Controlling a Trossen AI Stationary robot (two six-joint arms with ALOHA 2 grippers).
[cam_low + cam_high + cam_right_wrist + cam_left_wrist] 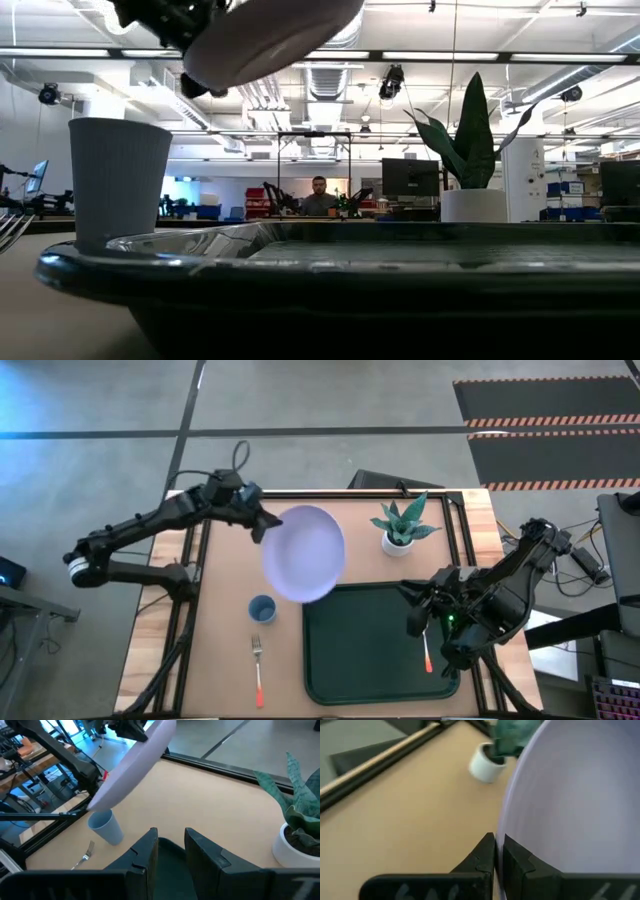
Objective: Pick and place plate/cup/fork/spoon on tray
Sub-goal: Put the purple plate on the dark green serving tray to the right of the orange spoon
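My left gripper (262, 526) is shut on the pale lavender plate (303, 553), which hangs in the air over the table's middle, above the tray's far-left corner. The plate also shows in the right wrist view (135, 765). The blue cup (262, 608) stands upright on the table left of the dark green tray (345, 660). The fork (258, 670) lies flat near the front edge, left of the tray. The spoon's orange-red handle (427, 652) lies by the tray's right rim; its bowl is hidden. My right gripper (171, 850) is open and empty above the tray's right part. My left gripper pinches the plate's rim (499, 844) between its two fingers, one finger on each face, at the plate's far-left edge. The fingers come from the table's far-left side. The plate is lifted clear and tilted, with its near edge the lower one.
A white pot with a green plant (400, 530) stands at the far right of the table, just beyond the tray. A person sits far off in the room behind (318, 197).
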